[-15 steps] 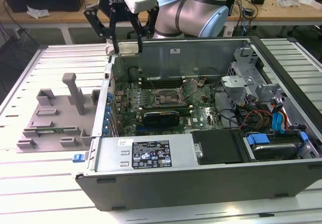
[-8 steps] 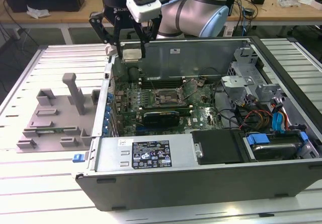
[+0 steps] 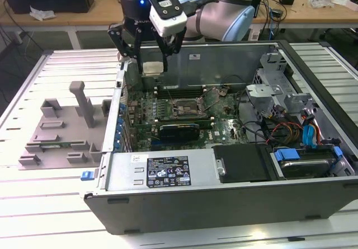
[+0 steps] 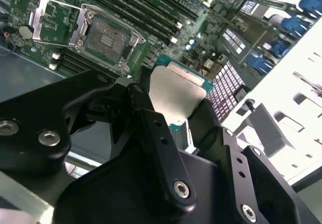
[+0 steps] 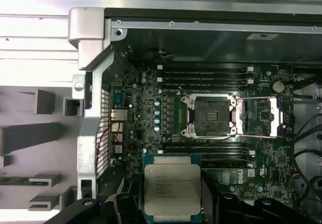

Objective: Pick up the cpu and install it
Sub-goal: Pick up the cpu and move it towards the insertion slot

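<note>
Holding cpu (image 5: 172,188) pinched by edges between gripper (image 3: 152,64) fingers, up in air over motherboard (image 5: 151,108), well apart from open bare socket (image 5: 209,116). Print rows on silver lid, unreadable tbh. Label sticker (image 3: 168,171) on power supply (image 3: 126,176), text too tiny.

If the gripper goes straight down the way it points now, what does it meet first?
Probably the motherboard beside the open socket, not the socket: in the first wrist view the cpu in the gripper sits offset from it. Depth is unclear.
</note>
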### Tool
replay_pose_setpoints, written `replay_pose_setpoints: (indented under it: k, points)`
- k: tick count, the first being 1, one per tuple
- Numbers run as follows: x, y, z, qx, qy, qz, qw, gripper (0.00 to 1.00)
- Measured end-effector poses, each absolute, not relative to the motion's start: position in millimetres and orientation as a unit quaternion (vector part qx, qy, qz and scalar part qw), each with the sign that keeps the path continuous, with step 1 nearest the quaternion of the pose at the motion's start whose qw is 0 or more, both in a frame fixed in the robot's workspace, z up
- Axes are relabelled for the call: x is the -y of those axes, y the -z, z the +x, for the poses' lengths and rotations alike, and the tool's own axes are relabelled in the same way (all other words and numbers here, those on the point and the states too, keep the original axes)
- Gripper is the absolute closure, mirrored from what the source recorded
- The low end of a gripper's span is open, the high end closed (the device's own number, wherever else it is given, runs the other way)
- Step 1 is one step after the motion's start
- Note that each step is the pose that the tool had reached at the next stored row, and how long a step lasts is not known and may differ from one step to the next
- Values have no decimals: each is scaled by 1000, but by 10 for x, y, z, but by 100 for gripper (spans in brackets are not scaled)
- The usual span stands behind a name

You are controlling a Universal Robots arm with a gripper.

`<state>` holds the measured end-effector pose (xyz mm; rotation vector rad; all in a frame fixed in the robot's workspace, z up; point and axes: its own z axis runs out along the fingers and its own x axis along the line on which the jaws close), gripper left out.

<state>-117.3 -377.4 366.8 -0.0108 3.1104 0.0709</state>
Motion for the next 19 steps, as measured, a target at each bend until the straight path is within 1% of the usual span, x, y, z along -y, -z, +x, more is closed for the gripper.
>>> replay_pose_setpoints:
  k: [15, 19]
  points:
    - [3775, -3591, -895, -1000, -23, -3, 15, 45]
    - [3774, -3523, -820, -1000, -23, -3, 15, 45]
